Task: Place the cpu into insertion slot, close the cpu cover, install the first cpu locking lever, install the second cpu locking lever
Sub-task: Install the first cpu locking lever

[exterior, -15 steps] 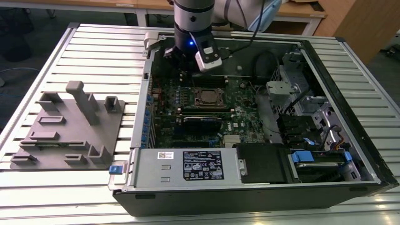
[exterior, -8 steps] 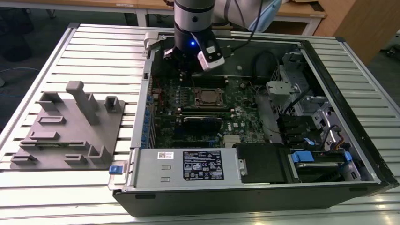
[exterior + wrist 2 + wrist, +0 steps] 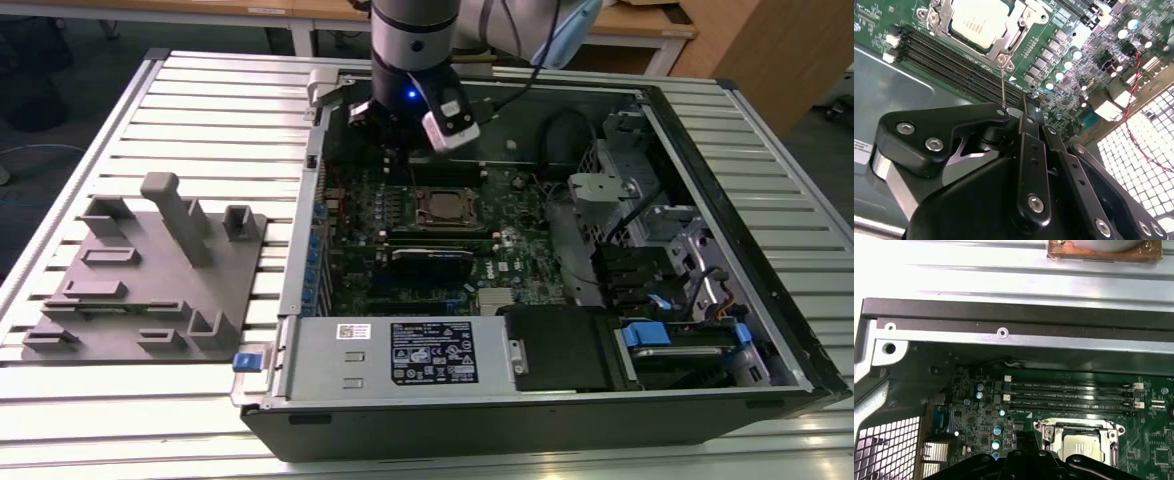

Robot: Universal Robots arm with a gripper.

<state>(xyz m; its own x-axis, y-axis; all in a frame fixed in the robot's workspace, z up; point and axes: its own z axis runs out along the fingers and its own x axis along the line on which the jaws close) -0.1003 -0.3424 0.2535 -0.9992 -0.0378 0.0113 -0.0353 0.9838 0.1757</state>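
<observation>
The cpu [image 3: 975, 21], a square chip with a silver top, lies in the insertion slot [image 3: 447, 208] on the green board; it also shows in the first wrist view [image 3: 1082, 447]. The cpu cover [image 3: 1015, 34], a silver frame, lies down around it. One thin wire locking lever [image 3: 1002, 82] stands up from the socket's corner. Its upper end meets the tips of my gripper [image 3: 1021, 109], which looks shut; I cannot tell whether it grips the wire. In the exterior view my gripper [image 3: 398, 150] hangs just behind the socket.
Black memory slots [image 3: 1069, 395] run beside the socket. The open case's metal wall [image 3: 1004, 332] is close behind. A labelled grey box [image 3: 430, 352] sits at the case front, cables and drive bays [image 3: 667, 260] on the exterior view's right, a grey fixture plate [image 3: 147, 270] on its left.
</observation>
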